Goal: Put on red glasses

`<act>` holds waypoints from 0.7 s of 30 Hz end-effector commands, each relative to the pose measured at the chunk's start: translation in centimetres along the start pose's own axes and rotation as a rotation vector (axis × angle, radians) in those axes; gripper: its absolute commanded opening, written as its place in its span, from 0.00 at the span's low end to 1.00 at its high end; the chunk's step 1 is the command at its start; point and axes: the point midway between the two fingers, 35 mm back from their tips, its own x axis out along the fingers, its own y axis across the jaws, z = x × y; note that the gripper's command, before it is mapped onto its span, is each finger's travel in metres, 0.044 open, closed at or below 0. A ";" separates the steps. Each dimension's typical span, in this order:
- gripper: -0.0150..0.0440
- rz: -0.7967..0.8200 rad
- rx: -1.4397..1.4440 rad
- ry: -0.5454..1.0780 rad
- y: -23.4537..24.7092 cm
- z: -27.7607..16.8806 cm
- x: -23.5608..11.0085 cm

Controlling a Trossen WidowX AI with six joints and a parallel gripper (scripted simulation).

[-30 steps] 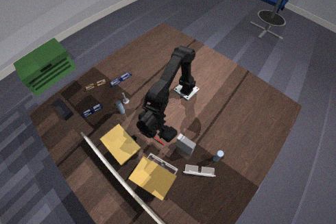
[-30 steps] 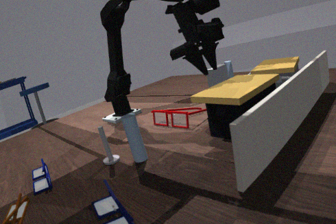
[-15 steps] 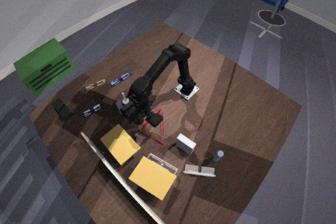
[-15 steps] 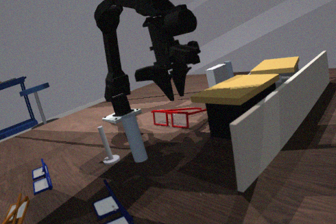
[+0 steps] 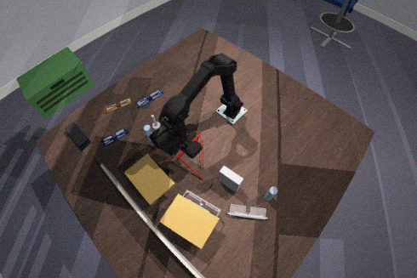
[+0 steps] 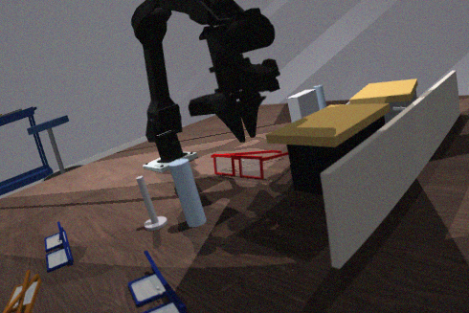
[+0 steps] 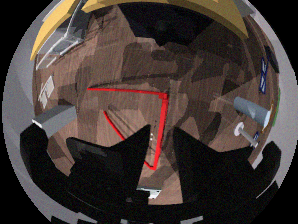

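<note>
The red glasses [image 5: 201, 152] [image 6: 236, 166] [image 7: 161, 123] lie on the wooden table top [image 5: 298, 135], between the arm's base and two yellow-topped dark blocks [image 5: 149, 178] [image 5: 189, 220] [image 6: 330, 123] [image 6: 385, 89]. I see no green tag on either block in any view. My gripper [image 5: 193, 149] [image 6: 244, 137] [image 7: 161, 129] points down and hangs a short way above the glasses without touching them. Its fingers stand a little apart with nothing between them. In the wrist view the red frame runs through the gap between the fingertips, below them.
A long white board [image 5: 145, 216] [image 6: 383, 171] stands on edge beside the blocks. A pale blue cylinder [image 5: 147, 129] [image 6: 188, 190] and a white peg [image 5: 155, 123] [image 6: 148, 205] stand close to the arm. A white box [image 5: 231, 178], blue glasses [image 5: 150, 98] and orange glasses [image 5: 118, 105] lie around.
</note>
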 end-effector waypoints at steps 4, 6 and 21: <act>0.46 -0.001 -0.003 0.016 -0.1 -0.2 1.5; 0.46 -0.001 -0.003 0.016 -0.2 -0.2 1.8; 0.46 -0.002 -0.003 0.016 -0.4 -0.2 4.3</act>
